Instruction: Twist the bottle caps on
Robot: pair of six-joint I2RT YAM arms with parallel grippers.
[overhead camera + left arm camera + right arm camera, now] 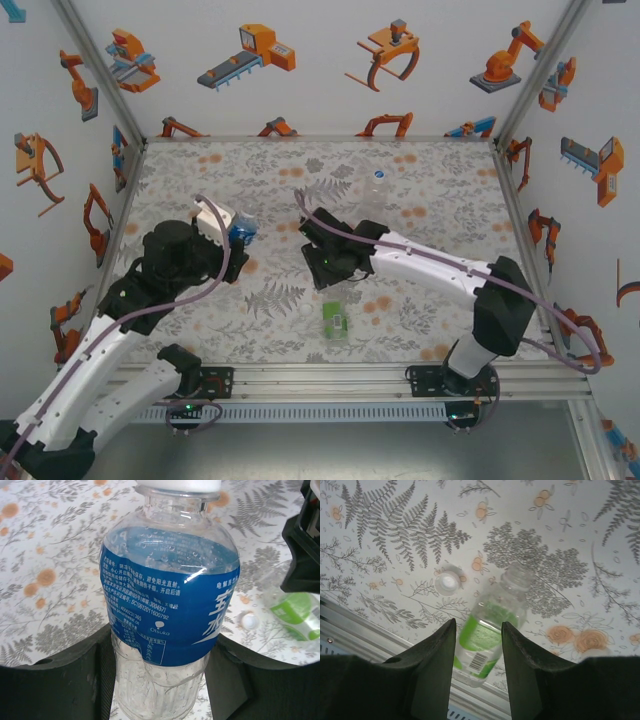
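Observation:
My left gripper (160, 647) is shut on the lower body of the blue-labelled bottle (170, 595), which is held upright in the air with a white cap (177, 485) on its neck. In the top view this gripper (236, 240) holds that bottle (241, 231) at the left-middle of the table. The green-labelled bottle (487, 635) lies on its side near the front edge, its neck uncapped. A loose white cap (447, 582) rests on the table beside it. My right gripper (478, 625) hovers above that bottle, open, with nothing between its fingers. The plain clear bottle (375, 195) stands upright farther back.
The table (440, 210) has a grey fern and orange flower pattern and is walled on three sides. A metal rail (330, 376) runs along the front edge, just past the green bottle (335, 318) and the loose cap (305, 311). The right gripper (326, 268) is close to the left one.

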